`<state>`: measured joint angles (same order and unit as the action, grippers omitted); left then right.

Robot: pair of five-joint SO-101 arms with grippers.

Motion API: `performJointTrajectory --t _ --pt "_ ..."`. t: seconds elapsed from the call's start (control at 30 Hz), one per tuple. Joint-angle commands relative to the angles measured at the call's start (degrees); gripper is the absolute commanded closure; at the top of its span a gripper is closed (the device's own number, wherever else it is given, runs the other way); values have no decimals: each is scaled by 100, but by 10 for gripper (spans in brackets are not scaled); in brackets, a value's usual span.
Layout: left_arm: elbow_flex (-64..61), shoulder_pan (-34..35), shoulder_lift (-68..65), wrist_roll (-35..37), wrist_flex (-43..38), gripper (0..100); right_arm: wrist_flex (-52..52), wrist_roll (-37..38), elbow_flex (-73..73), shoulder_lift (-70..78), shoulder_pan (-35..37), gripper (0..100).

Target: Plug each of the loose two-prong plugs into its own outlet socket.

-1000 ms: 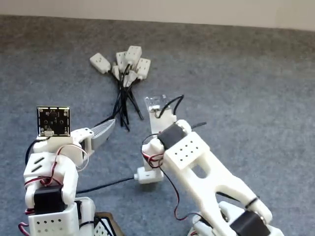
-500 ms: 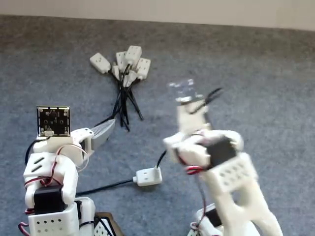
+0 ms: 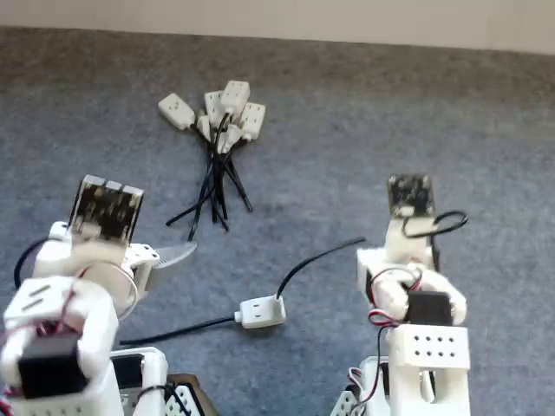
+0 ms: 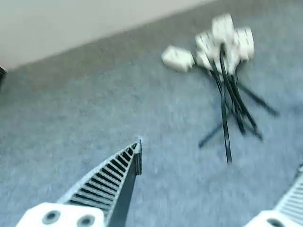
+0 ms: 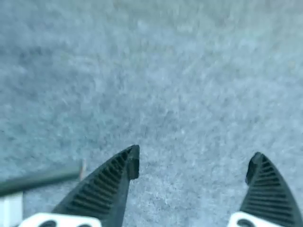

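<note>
Your left end effector [image 4: 218, 158] and right end effector [image 5: 195, 152] hover spread wide above the grey carpet [image 3: 347, 130], one corded white connector [image 3: 262, 311] between your arms, the connector bundle [image 3: 222, 117] beyond

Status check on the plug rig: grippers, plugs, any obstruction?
Left gripper open, empty; right gripper open, empty, over bare carpet. Plug bundle lies far side, untouched; one socket block between the arms, cords out both ends. No obstruction seen.

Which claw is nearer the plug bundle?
Left. The left claw is by the cable ends of the plug bundle; the right claw is farther off, over carpet.
</note>
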<state>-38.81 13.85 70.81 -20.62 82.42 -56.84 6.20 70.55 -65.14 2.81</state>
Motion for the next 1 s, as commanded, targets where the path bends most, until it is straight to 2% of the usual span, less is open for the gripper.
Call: performJointTrajectory --t 0.0,0.1,0.2,0.37,0.57,0.73,0.97 --pt "998 -110 -1516 -607 1020 540 497 97 497 -233 -84 666" --pt "1376 -347 -2607 -1055 1486 540 532 79 567 -338 -84 666" --pt "1464 -831 -3152 -1310 1635 550 549 105 945 -497 -84 666" --pt "1341 -2035 -3266 -1591 1688 639 866 598 1912 -1121 -84 666" --pt "242 -3451 -3266 -1600 1626 649 875 695 2580 -2255 -84 666" --pt "-602 -4277 -3310 -1591 457 649 242 695 2668 -3055 -57 666" --pt "-1560 -4611 -3310 -1591 -1556 649 -400 695 2835 -3978 -57 666"
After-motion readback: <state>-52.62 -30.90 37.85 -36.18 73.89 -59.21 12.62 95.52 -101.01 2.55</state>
